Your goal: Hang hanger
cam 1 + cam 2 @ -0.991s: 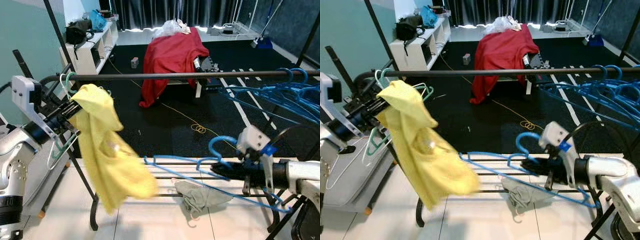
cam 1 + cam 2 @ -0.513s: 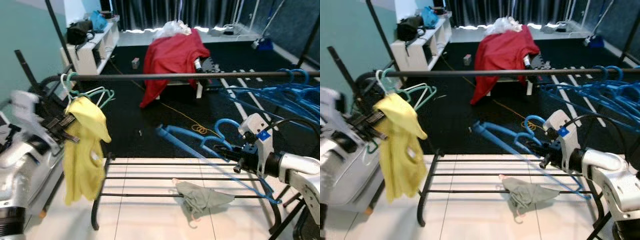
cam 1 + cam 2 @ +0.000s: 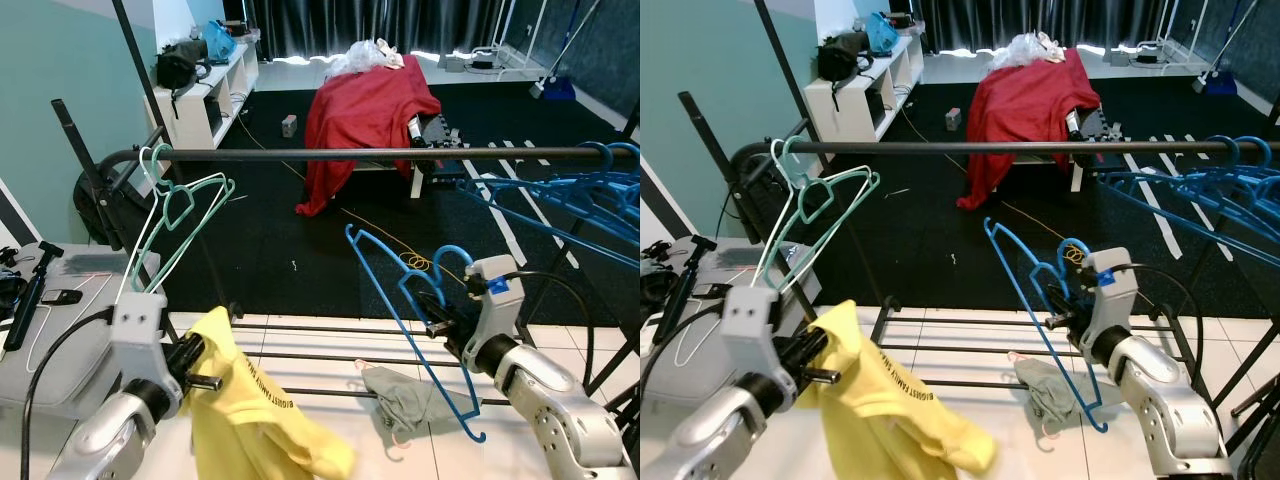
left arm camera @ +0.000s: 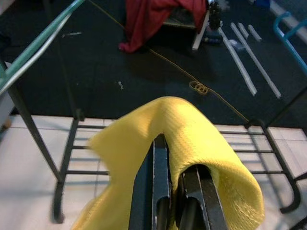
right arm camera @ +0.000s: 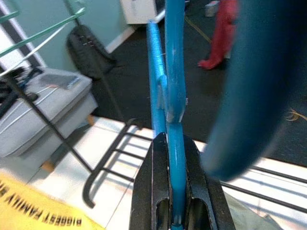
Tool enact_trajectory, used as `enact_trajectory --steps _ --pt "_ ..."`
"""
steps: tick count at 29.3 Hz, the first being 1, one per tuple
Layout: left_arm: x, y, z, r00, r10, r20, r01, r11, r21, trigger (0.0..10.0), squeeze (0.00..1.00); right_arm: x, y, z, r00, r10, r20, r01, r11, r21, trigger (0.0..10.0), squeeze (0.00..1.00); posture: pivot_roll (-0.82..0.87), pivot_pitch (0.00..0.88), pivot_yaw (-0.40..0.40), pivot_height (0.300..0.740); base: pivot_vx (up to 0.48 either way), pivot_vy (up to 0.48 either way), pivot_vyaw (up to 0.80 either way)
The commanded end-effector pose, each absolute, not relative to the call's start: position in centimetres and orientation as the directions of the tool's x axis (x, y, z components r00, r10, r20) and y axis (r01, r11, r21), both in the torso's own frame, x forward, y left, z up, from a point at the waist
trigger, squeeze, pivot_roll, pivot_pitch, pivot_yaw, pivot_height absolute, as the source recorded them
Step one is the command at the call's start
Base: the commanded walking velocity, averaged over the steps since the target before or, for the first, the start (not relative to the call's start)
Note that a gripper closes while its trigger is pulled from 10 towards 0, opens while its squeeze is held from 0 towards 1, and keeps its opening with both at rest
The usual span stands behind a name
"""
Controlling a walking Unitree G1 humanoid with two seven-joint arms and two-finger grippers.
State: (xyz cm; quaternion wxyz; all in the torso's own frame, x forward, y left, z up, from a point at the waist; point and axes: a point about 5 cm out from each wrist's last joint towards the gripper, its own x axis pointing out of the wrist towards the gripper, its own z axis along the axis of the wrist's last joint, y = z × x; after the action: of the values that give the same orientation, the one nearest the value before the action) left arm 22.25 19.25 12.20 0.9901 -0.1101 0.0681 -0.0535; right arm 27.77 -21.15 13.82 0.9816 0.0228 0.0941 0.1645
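While right tool (image 3: 437,327) clamps thin blue plastic hanger (image 3: 400,312), hanger is low, well below long black rail (image 3: 380,154): not hung yet, lift + hook left. Left tool (image 4: 175,191) pinches crumpled yellow cloth garment (image 3: 250,415), low by rack. Hook shape blurred in right wrist view.

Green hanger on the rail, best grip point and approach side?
Take the green hanger by its sloping lower arm, coming from the robot's side, below the rail. Its hook sits over the rail near the left end and the frame hangs tilted toward the robot, so that arm is the most exposed part. Both grippers are currently occupied.
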Motion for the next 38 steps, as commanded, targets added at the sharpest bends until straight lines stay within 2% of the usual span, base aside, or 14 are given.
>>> enact_trajectory --steps 1,5,8,15,25,38 --pt "22.2 19.8 12.7 0.992 -0.086 -0.088 0.065 0.974 -0.219 10.0 0.0 27.8 -21.3 13.6 0.933 0.31 -0.184 -0.3 0.95 0.082 10.0 0.0 -0.05 0.027 0.018 0.74 0.0 0.0 0.0" --pt "21.8 19.7 13.4 0.994 -0.081 -0.066 0.063 0.969 -0.24 10.0 0.0 26.6 -21.6 13.5 0.948 0.258 -0.187 -0.259 0.966 0.022 10.0 0.0 -0.06 0.032 0.016 0.74 0.0 0.0 0.79" --pt "21.8 19.7 13.5 0.996 -0.071 -0.056 0.053 0.959 -0.279 10.0 0.0 26.1 -22.2 13.4 0.959 0.225 -0.173 -0.221 0.974 0.041 10.0 0.0 -0.06 0.037 0.02 0.74 0.0 0.0 0.78" --pt "22.8 20.1 13.8 0.997 -0.078 -0.03 0.062 0.933 -0.355 10.0 0.0 27.4 -21.9 13.4 0.963 0.233 -0.138 -0.221 0.971 0.093 10.0 0.0 -0.05 0.028 0.026 0.74 0.0 0.0 0.77" --pt "23.2 20.3 13.9 0.997 -0.067 -0.036 0.05 0.934 -0.354 10.0 0.0 27.8 -21.8 13.6 0.961 0.246 -0.129 -0.231 0.965 0.123 10.0 0.0 -0.04 0.041 0.024 0.74 0.0 0.0 0.77" --pt "23.8 20.5 13.5 0.997 -0.067 -0.046 0.046 0.931 -0.362 10.0 0.0 28.3 -21.5 13.3 0.954 0.27 -0.128 -0.252 0.958 0.136 10.0 0.0 -0.03 0.007 0.023 0.74 0.0 0.0 0.77"
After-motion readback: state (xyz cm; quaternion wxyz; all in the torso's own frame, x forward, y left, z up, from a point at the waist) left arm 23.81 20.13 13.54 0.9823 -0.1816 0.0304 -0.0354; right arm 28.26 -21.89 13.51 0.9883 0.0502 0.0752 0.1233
